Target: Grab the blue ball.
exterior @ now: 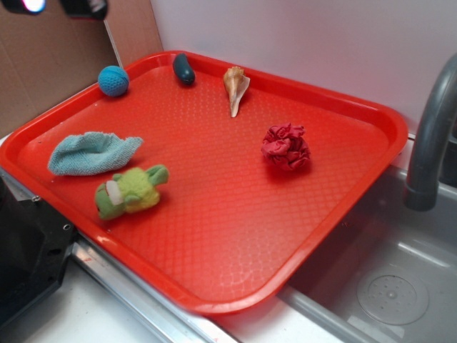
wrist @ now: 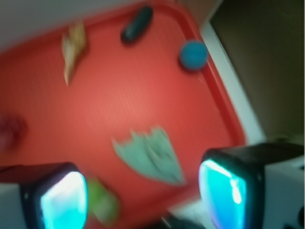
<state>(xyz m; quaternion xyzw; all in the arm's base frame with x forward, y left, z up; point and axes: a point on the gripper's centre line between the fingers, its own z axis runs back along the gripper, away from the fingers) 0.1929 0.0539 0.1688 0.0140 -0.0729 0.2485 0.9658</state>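
While the wide red plastic tray [exterior: 335, 214] sits tilted over the grey sink [exterior: 400, 286], the small teal-blue knitted ball [exterior: 113, 81] rests against the tray's far left rim, untouched. Just beside the ball along that rim lies a dark oblong pickle-shaped thing [exterior: 183, 68], and a little further on from it a tan spiral seashell [exterior: 235, 87]. Nearer me than the ball lie a flat light-blue cloth [exterior: 91, 153] and, just beyond the cloth, a green plush toy [exterior: 130, 191]. Well apart from the ball, a crumpled red scrunchie [exterior: 286, 146] sits mid-tray. From the wrist camera, the gripper [wrist: 143, 195] hangs high above the tray, its fingers [wrist: 233, 183] spread wide apart, holding nothing; that view is blurred.
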